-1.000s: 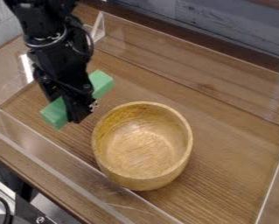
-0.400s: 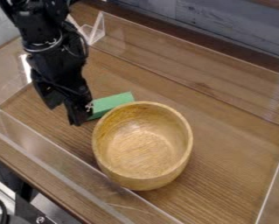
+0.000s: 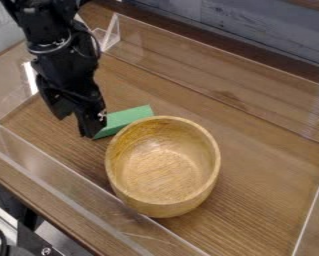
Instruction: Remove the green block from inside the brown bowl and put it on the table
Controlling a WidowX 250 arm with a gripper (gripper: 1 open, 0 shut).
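- Camera view: the block (image 3: 124, 120) lies flat on the table (image 3: 242, 105), outside the bowl (image 3: 163, 165), touching or just short of the bowl's upper-left outer rim.
- The block is a bright green flat bar, its long side running from lower left to upper right; its lower-left end is hidden behind the gripper (image 3: 72, 113).
- The gripper is black, points straight down and stands over the block's left end, toward the table's left edge; its jaws are spread apart and pinch nothing.
- One dark finger (image 3: 90, 121) reaches down just in front of the block; whether it touches the block cannot be told.
- The bowl is round, tan wood with thick walls and visible grain; it sits upright on the table near the front edge, right of the gripper, and its hollow shows only bare wood.
- The table has a glossy brown wood grain; clear walls (image 3: 68, 205) border it along the front, left and back edges.
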